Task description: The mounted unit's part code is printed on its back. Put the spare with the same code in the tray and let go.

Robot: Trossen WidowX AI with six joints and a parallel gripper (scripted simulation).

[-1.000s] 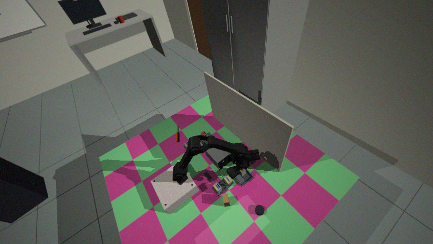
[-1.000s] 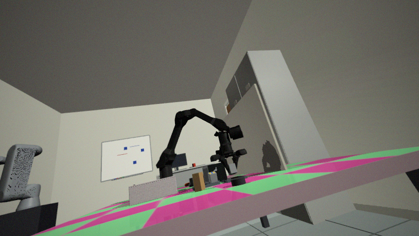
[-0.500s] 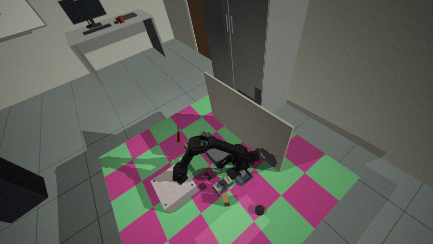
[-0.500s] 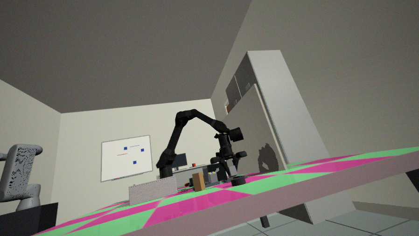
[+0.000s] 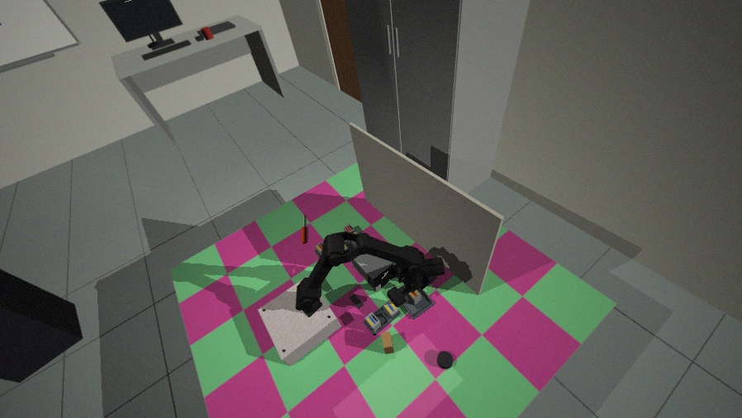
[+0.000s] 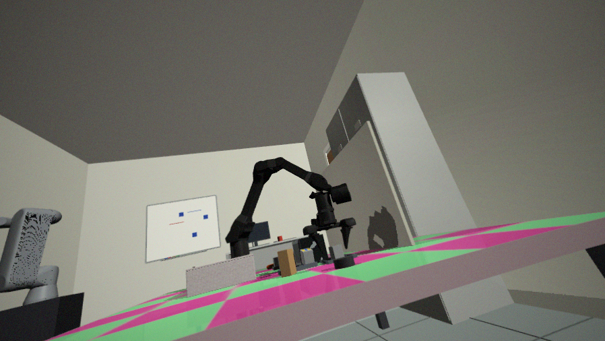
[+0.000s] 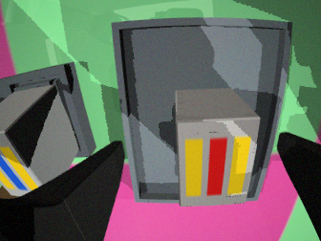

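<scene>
A grey unit with yellow, red and yellow stripes sits in the grey tray, toward the near right side in the wrist view. My gripper is open, with one finger on either side of the unit and visible gaps between. Another unit with yellow and blue stripes stands in a dark holder left of the tray in the wrist view, beside a similar unit. No part code is readable.
A tall upright panel stands behind the gripper. A grey and black housing is beside the arm. A wooden block, a black disc and an orange-handled screwdriver are on the checkered top.
</scene>
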